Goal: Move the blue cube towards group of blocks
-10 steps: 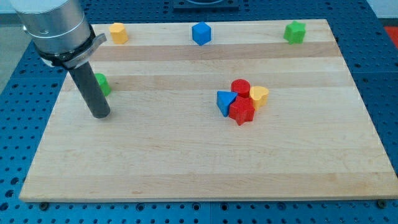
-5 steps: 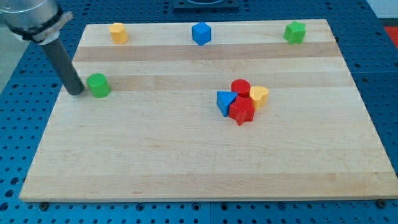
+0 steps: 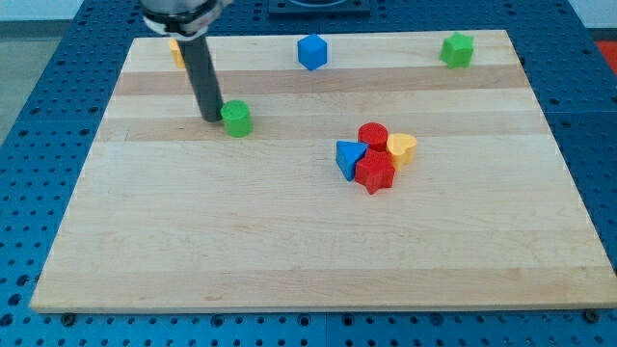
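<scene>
Your arm carries no pincer, only a rod, so nothing opens or closes; my tip [image 3: 211, 117] rests on the wooden board [image 3: 289, 251] touching the green cylinder [image 3: 236, 119] at its 9 o'clock side. You see the blue cube [image 3: 311, 51] near the board's top edge, well apart from the group: blue triangle [image 3: 348, 157], red cylinder [image 3: 372, 136], red star-shaped block [image 3: 375, 173], yellow heart [image 3: 402, 147]. From that cluster the cube sits around 11 o'clock.
</scene>
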`<state>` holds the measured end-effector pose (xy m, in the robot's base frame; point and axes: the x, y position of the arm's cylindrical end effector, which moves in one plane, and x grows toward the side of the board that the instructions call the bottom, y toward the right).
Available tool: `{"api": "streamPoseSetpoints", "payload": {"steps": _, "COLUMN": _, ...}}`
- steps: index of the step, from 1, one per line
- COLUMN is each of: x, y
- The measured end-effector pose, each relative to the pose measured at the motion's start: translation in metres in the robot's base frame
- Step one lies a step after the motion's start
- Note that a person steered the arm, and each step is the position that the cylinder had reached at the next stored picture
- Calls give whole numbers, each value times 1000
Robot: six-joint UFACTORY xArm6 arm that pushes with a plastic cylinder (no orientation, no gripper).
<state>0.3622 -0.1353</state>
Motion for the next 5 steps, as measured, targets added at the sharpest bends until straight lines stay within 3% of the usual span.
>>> {"api": "streamPoseSetpoints", "payload": {"steps": 2, "x": 4, "y": 70}}
{"api": "streamPoseSetpoints", "payload": {"steps": 5, "x": 22, "y": 61}}
